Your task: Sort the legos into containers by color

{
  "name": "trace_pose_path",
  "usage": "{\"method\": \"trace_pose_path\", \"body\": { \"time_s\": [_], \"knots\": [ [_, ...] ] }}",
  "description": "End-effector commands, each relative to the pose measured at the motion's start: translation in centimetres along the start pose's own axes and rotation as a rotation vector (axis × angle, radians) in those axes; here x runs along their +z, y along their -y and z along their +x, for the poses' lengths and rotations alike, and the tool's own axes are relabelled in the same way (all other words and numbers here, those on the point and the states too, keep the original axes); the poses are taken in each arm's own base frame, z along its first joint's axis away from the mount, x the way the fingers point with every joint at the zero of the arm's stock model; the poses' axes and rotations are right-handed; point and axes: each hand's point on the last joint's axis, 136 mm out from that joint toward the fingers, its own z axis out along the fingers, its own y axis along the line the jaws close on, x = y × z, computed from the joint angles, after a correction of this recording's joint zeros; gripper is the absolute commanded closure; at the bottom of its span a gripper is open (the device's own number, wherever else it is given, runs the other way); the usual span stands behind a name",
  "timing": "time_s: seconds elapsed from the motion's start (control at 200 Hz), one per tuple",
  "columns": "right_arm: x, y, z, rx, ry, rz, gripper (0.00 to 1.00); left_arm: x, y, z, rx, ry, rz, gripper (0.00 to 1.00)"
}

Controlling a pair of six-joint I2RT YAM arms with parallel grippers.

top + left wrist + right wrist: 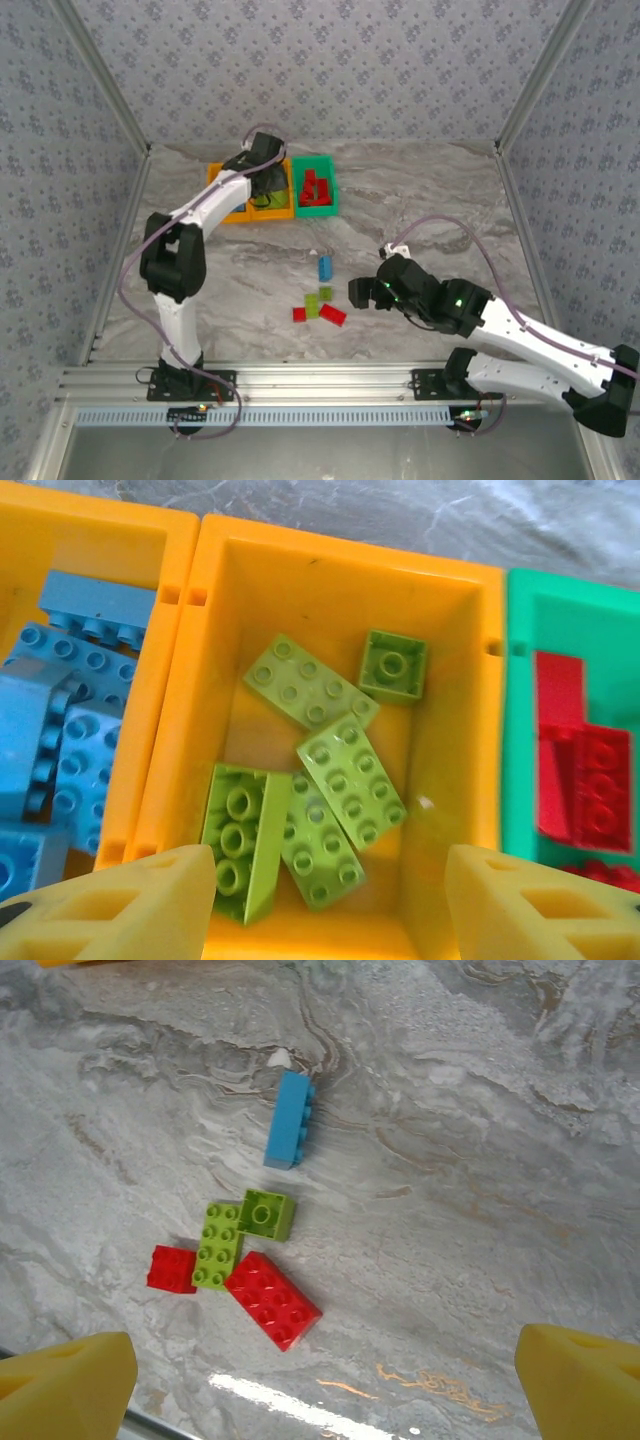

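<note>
Nearest, the left hand (330, 905), yellow fingers spread wide and empty, hovers over the middle orange plastic bin (445, 780) holding five lime green studded bricks (345, 780). Blue bricks (60, 730) lie in the orange bin on the left (100, 530), red bricks (595, 780) in the green bin (520, 730). The right hand (322, 1385), even wider open and empty, hangs above a loose blue brick (290, 1120), two loose lime bricks (218, 1245) and two loose red bricks (273, 1300) on the marbled bench (480, 1160).

glossy, smooth plastic legos (345, 780) and bins (452, 730), a polished marble-look table (480, 1210) with glare at six o'clock, matt foam-like fingertips (70, 1380).
</note>
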Motion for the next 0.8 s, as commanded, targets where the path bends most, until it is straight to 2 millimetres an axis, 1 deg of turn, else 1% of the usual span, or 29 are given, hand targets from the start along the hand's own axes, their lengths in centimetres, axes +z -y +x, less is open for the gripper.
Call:
{"method": "trace_pose_path", "body": {
  "time_s": [0.0,0.105,0.155,0.2,0.255,0.32,0.38,0.425,0.46,0.545,0.605,0.645,0.725,0.799],
  "knots": [
    [0.6,1.0,0.2,0.021,0.003,0.062,0.0,-8.6,2.2,-2.3,0.0,0.124,0.156,0.38],
    [2.1,0.7,0.5,0.036,-0.032,0.054,0.0,-15.0,2.9,-0.8,0.075,0.205,0.258,0.37],
    [3.1,0.0,0.6,0.049,-0.055,0.026,0.0,-18.1,3.1,0.2,0.143,0.257,0.298,0.36],
    [4.2,-0.6,0.7,0.062,-0.073,-0.006,0.0,-20.5,3.2,1.3,0.216,0.288,0.34,0.35],
    [5.5,-1.2,0.8,0.074,-0.099,-0.033,0.01,-22.8,3.1,3.2,0.303,0.302,0.408,0.34],
    [7.3,-1.7,1.0,0.09,-0.126,-0.047,0.03,-24.7,2.8,5.8,0.413,0.297,0.51,0.34],
    [8.9,-2.3,1.0,0.101,-0.15,-0.072,0.07,-26.4,2.5,8.5,0.528,0.288,0.613,0.32],
    [10.1,-2.7,1.0,0.104,-0.159,-0.091,0.09,-27.1,1.8,10.4,0.593,0.287,0.66,0.29],
    [11.0,-2.8,1.1,0.094,-0.168,-0.098,0.1,-27.3,0.9,11.4,0.623,0.294,0.661,0.26],
    [13.3,-3.1,1.3,0.113,-0.19,-0.121,0.15,-26.5,-1.7,13.3,0.688,0.287,0.6,0.22],
    [14.8,-3.2,1.4,0.114,-0.203,-0.125,0.19,-26.2,-2.7,14.9,0.747,0.265,0.595,0.19],
    [15.7,-3.2,1.5,0.112,-0.208,-0.125,0.21,-26.2,-3.0,16.3,0.796,0.251,0.626,0.16],
    [17.3,-3.3,1.7,0.096,-0.211,-0.127,0.24,-26.6,-2.9,18.9,0.871,0.234,0.731,0.09],
    [18.7,-3.3,1.8,0.083,-0.211,-0.129,0.3,-26.9,-2.6,20.3,0.904,0.258,0.81,0.02]
  ]
}}
